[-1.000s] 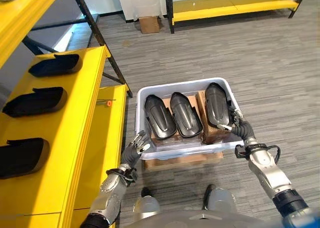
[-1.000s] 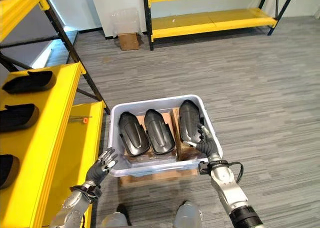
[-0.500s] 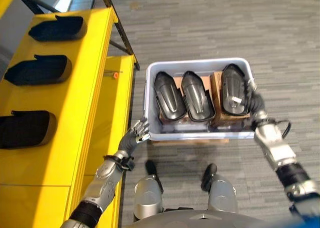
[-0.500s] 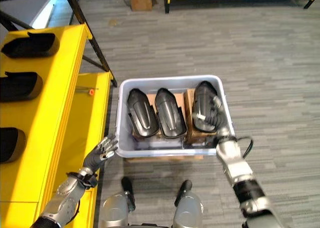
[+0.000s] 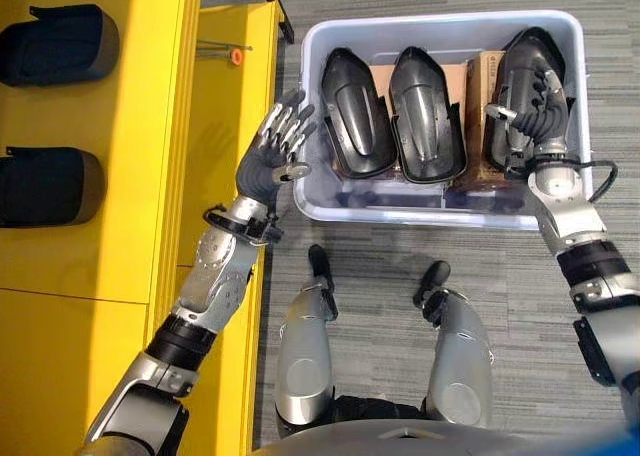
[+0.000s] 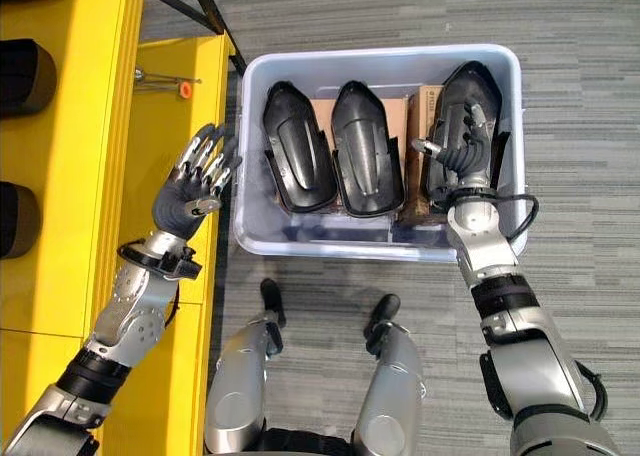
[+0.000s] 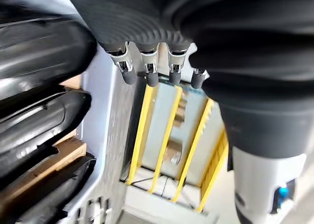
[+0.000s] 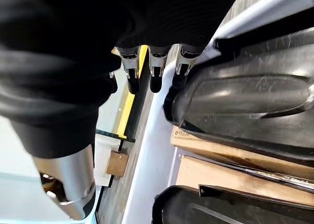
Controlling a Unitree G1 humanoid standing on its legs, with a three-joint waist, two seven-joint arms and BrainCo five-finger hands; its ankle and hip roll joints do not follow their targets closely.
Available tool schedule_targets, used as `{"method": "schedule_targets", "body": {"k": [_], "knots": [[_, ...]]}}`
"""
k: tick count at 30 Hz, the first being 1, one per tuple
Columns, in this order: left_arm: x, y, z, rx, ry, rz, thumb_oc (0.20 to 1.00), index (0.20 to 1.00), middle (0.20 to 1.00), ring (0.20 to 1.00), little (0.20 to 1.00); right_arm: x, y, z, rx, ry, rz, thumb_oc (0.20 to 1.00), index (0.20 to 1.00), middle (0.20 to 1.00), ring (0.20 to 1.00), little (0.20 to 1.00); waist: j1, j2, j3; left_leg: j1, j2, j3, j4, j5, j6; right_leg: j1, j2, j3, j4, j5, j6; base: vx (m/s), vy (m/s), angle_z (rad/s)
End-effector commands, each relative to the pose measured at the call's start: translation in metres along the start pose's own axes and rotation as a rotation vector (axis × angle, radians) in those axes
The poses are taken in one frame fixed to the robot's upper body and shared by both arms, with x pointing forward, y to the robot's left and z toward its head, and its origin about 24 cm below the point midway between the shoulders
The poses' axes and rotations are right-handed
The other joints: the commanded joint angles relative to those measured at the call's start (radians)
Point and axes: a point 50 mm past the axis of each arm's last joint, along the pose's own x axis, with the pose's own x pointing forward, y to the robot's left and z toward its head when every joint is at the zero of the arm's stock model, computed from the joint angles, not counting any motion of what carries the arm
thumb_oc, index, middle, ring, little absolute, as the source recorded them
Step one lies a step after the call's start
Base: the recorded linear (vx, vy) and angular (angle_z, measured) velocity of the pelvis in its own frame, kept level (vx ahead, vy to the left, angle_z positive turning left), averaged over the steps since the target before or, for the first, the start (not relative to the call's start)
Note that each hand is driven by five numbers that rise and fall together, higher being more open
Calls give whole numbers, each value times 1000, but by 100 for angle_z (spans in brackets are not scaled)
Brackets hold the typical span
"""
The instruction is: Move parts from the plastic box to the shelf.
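1. Over the plastic box (image 5: pixel 440 26), the right hand (image 5: pixel 535 111) now hovers spread above the rightmost part (image 5: pixel 532 61), not yet gripping.
2. Left hand (image 5: pixel 272 156) has risen beside the box, fingers open and empty.
3. All three parts remain inside; shelf (image 5: pixel 110 176) waits.

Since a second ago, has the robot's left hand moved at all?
Yes. The left hand has risen along the near left corner of the pale plastic box, fingers spread, and now sits level with the leftmost black moulded part.
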Motion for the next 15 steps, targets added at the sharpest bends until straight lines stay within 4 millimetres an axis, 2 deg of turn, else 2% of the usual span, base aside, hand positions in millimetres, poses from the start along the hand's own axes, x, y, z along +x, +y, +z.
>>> {"method": "schedule_targets", "body": {"k": [1,3,7,11,12,14,15], "knots": [[-6,-9,12,28,-45,-14,1000,1000,1000,1000,1000,10,-7,21,-31,-70,-67,1000,1000,1000,1000,1000,18,-3,-38,-28,20,-42,44,-61,-17,-18,0,25,24,-28,64,-37,-9,-1],[-4,-11,10,17,-34,-24,1000,1000,1000,1000,1000,16,-10,23,-87,-90,-116,1000,1000,1000,1000,1000,31,0,-38,-73,7,-52,47,-60,-14,-58,4,28,27,-24,64,-44,-9,2],[-2,-12,9,0,-29,-43,1000,1000,1000,1000,1000,19,-9,21,-85,-67,-138,1000,1000,1000,1000,1000,36,2,-38,-112,1,-57,46,-57,-14,-93,8,31,22,-16,66,-32,12,9],[2,-14,7,-11,-40,-31,1000,1000,1000,1000,1000,19,-6,14,-88,4,-206,1000,1000,1000,1000,1000,36,4,-38,-147,-5,-60,50,-53,-14,-120,17,37,15,-11,61,-13,17,-1],[5,-15,8,-22,-52,-26,1000,1000,1000,1000,1000,17,-3,4,-58,63,-230,1000,1000,1000,1000,1000,35,10,-38,-155,-8,-57,43,-48,-16,-129,19,35,12,-8,62,-11,43,-4],[5,-16,8,-26,-56,-29,1000,1000,1000,1000,1000,15,1,1,-48,76,-212,1000,1000,1000,1000,1000,36,12,-38,-162,-9,-58,43,-48,-16,-136,19,35,14,-7,61,-10,11,-6],[5,-17,8,-37,-59,-29,1000,1000,1000,1000,1000,14,10,1,-17,71,-148,1000,1000,1000,1000,1000,38,14,-38,-166,-10,-58,38,-43,-17,-140,21,34,9,-3,61,-16,-18,-5]]}}
